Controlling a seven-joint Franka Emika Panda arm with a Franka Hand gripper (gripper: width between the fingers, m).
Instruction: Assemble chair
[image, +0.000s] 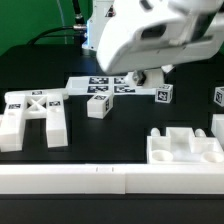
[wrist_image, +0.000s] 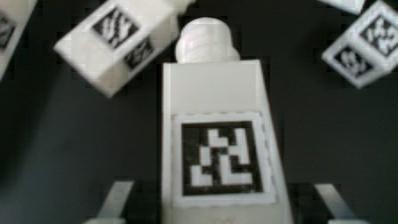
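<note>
Wrist view, claw (wrist_image: 222, 205) closed on tagged leg (wrist_image: 217, 100)

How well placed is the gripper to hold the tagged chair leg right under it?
Probably yes. In the wrist view the leg lies between the fingers of the gripper, which is closed on it. The neighbouring tagged parts lie off to the sides.

X-braced frame (image: 33, 108) at exterior view's left, seat block (image: 185, 150) at its right — leg (image: 98, 106) beside marker board (image: 88, 84).
</note>
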